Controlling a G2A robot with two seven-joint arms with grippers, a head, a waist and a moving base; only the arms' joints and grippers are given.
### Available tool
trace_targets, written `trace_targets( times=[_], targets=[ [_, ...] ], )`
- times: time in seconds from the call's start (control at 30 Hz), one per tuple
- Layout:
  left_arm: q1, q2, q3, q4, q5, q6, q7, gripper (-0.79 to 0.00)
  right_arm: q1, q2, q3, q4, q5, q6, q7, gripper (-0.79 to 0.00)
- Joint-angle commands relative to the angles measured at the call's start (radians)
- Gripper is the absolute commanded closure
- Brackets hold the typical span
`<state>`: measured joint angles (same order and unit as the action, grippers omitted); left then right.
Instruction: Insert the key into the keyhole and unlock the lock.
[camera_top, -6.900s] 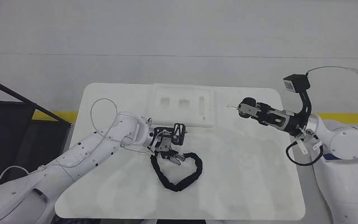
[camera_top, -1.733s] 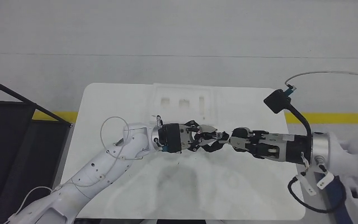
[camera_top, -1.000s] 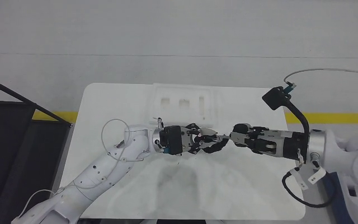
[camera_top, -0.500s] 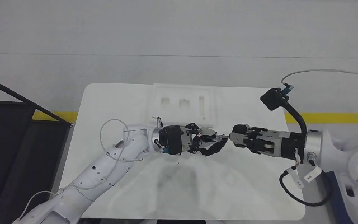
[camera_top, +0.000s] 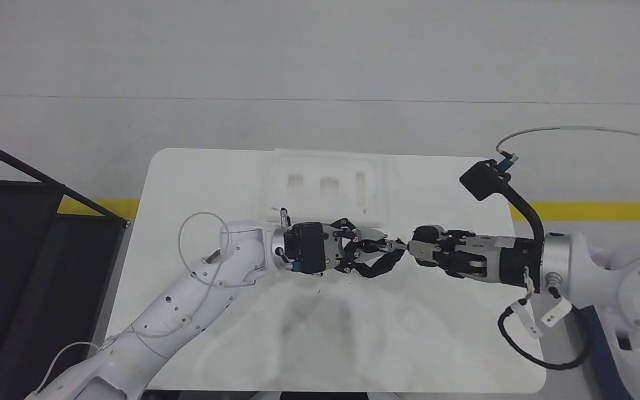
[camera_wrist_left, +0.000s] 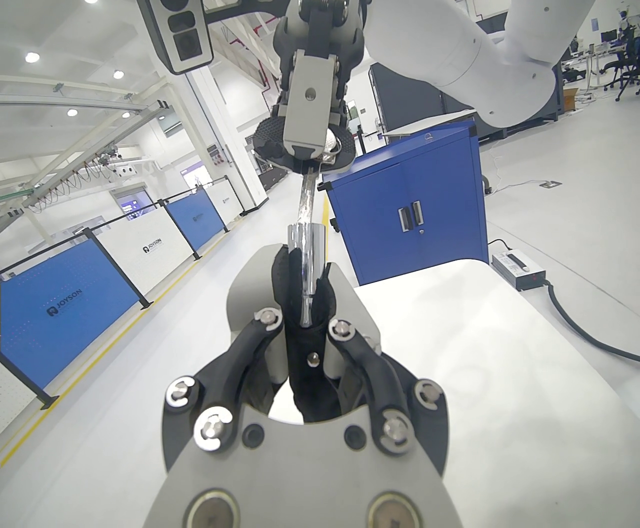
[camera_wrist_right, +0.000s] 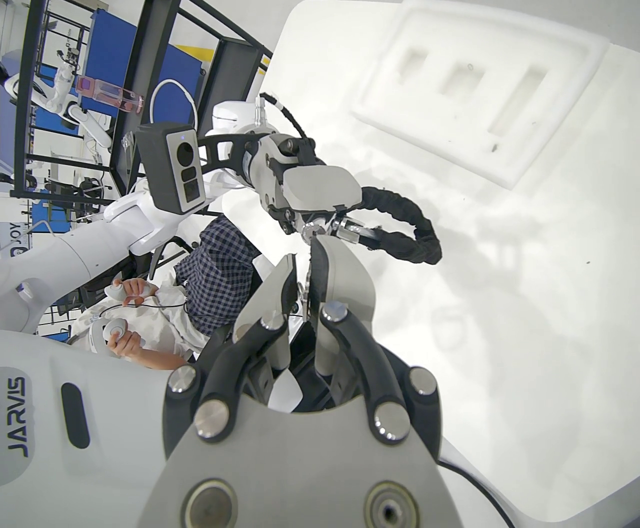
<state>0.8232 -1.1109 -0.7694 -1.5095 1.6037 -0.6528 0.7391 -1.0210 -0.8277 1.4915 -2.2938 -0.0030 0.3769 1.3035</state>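
Steel key (camera_wrist_left: 307, 200), pinched in the right hand (camera_wrist_right: 304, 265), now meets the keyhole (camera_wrist_left: 306, 231) of the lock (camera_wrist_left: 306, 370) gripped by the left hand (camera_wrist_left: 306, 280), after closing in from 3 o'clock; turning remains.

Short dark lettering with a small logo is printed on a blue barrier panel (camera_wrist_left: 65, 305) in the hall. A white barrier panel (camera_wrist_left: 152, 245) carries dark lettering. Dark lettering marks a white robot casing (camera_wrist_right: 17, 417).
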Motion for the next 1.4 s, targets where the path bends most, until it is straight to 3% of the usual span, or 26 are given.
trace_targets(
  times=[0.0, 0.27, 0.4, 0.57, 1.37],
  targets=[
    [-0.002, -0.001, -0.001, 0.002, 0.010, -0.006, 0.004, 0.000, 0.003, 0.002, -0.003, 0.000, 0.002, 0.000, 0.004, 0.000],
    [-0.028, 0.007, -0.006, 0.028, 0.137, -0.036, 0.107, 0.000, 0.023, 0.011, -0.016, -0.003, 0.010, 0.009, 0.037, 0.000],
    [-0.041, 0.007, 0.002, 0.058, 0.144, -0.090, 0.169, 0.000, 0.038, 0.015, -0.027, -0.009, 0.013, 0.012, 0.054, 0.000],
    [-0.053, 0.001, 0.014, 0.090, 0.150, -0.086, 0.209, 0.000, 0.051, 0.019, -0.045, -0.013, 0.013, 0.017, 0.057, 0.000],
    [-0.045, -0.010, 0.006, 0.088, 0.134, -0.056, 0.165, 0.000, 0.063, 0.033, -0.113, -0.024, -0.015, 0.083, -0.031, 0.000]
  ],
)
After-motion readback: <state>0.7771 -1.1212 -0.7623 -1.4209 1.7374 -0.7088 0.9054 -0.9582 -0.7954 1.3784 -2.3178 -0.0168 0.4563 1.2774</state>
